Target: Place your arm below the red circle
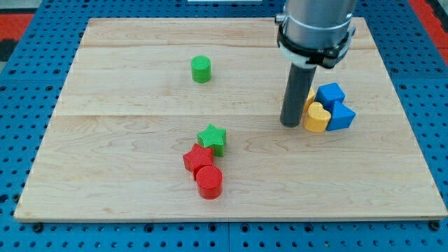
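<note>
Rod tip rests beside the yellow heart; no pincer fitted. Red circle sits near the board's bottom, touching the red star — a careless approach could knock both.

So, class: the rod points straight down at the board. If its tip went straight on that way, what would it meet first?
My tip would meet the wooden board itself; it already seems to rest there. No block lies under it, though the yellow heart sits just to the view's right, apparently touching or nearly so.
</note>
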Tool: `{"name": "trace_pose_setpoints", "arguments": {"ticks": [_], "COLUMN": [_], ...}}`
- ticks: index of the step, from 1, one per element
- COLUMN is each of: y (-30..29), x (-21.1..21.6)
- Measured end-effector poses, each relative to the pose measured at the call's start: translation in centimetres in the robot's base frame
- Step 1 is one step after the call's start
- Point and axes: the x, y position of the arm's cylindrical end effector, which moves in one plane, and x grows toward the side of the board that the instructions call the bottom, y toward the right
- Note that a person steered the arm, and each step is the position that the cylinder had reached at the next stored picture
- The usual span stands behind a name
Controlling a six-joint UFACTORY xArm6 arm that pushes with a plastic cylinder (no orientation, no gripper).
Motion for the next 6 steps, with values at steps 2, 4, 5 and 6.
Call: {"name": "trace_pose_setpoints", "arguments": {"ticks": [2,4,5,6], "y": [-1.3,-9.3,-12.0,-13.2], "x": [8.3,14.4,12.2,8.5]}}
